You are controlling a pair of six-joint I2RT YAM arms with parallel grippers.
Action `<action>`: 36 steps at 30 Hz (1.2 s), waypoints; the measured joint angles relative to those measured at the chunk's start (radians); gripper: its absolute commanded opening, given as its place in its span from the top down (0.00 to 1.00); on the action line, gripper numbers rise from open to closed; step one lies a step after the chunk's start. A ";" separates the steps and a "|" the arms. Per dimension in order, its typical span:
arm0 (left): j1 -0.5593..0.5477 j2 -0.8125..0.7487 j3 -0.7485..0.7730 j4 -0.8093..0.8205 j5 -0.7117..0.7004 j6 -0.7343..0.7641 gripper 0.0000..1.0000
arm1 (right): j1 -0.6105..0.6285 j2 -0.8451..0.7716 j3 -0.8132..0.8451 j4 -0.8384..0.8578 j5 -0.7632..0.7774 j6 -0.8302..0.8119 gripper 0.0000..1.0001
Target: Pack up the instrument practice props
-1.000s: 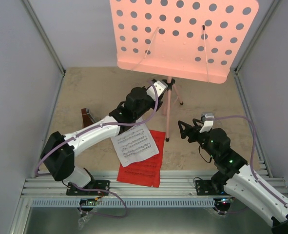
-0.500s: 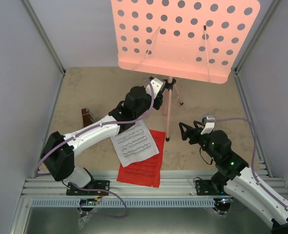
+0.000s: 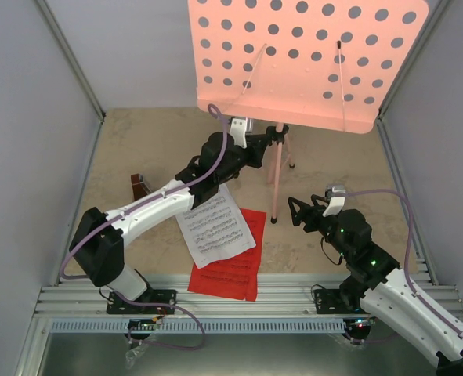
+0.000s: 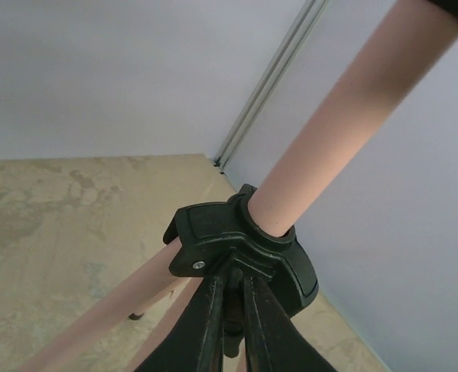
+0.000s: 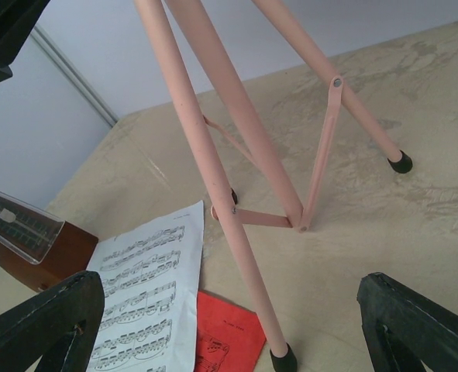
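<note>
The pink music stand (image 3: 305, 59) stands at the back, its hole-dotted desk near the camera, its pole (image 4: 333, 139) tilted. My left gripper (image 3: 272, 142) is shut on the stand's black tripod joint (image 4: 240, 248). The stand's legs (image 5: 221, 194) show in the right wrist view. My right gripper (image 3: 297, 211) is open and empty, just right of the near leg's foot (image 3: 273, 221). The white music sheet (image 3: 215, 225) lies partly over the red sheet (image 3: 235, 266); both also show in the right wrist view, white (image 5: 143, 302) and red (image 5: 225, 341). The brown metronome (image 3: 139, 188) stands left, behind my left arm.
Grey side walls (image 3: 35, 157) and a back wall enclose the sandy floor (image 3: 153, 141). A metal rail frame (image 3: 239, 301) runs along the near edge by the arm bases.
The stand has tilted and shifted right with my left gripper on its joint; the left wrist has turned and stretched toward the pole. The right arm has not moved.
</note>
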 measured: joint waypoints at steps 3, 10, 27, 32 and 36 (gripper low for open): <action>0.004 0.000 0.000 0.000 0.015 -0.051 1.00 | 0.000 0.000 0.000 0.000 0.000 0.003 0.09; 0.008 0.000 -0.002 0.005 0.036 -0.098 0.80 | 0.000 -0.002 0.000 0.032 -0.016 -0.025 0.03; 0.008 -0.190 -0.201 0.009 0.085 -0.078 0.22 | -0.273 0.317 0.132 0.563 -0.410 -0.018 0.10; 0.008 -0.319 -0.307 0.022 0.074 -0.076 0.33 | -0.407 0.429 0.114 0.750 -0.569 0.011 0.19; 0.008 -0.379 -0.413 0.077 0.105 -0.097 0.39 | -0.459 0.546 0.135 0.914 -0.692 0.032 0.25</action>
